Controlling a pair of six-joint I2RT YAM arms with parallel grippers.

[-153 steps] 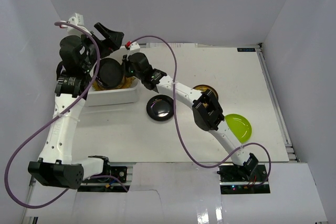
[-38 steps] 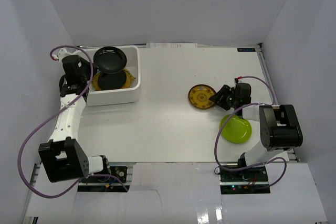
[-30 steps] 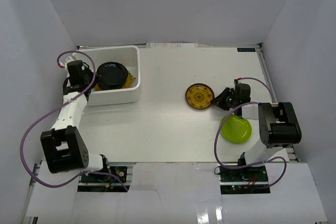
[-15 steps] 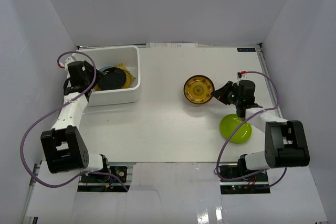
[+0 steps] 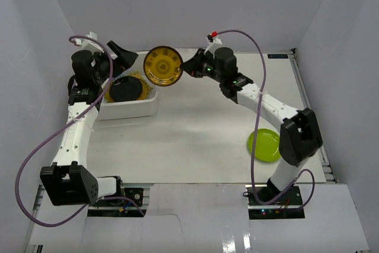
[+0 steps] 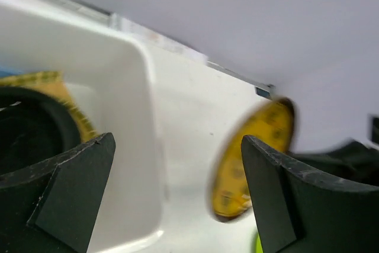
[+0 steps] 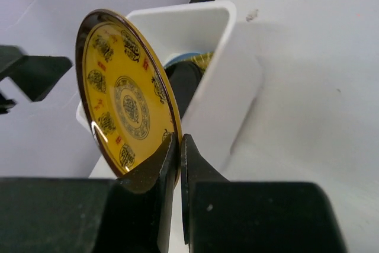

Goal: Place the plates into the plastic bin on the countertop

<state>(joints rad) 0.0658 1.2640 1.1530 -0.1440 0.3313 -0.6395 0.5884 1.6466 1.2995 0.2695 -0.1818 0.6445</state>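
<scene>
Gleaming gold-patterned plate [image 7: 127, 111], dark-rimmed, upright.

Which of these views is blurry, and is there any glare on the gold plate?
Left wrist view: blurred, with the gold plate smeared and the bin wall soft-edged. Right wrist view: sharp on the plate, with a small bright glint on its dark lower rim, just above the right gripper that pinches it. Top external view: evenly lit and crisp, shadows faint, no strong glare.

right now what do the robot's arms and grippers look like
White links with black joints on the left arm and right arm, each trailing a looping purple cable. The left gripper and right gripper have matte black, wedge-shaped fingers.
</scene>
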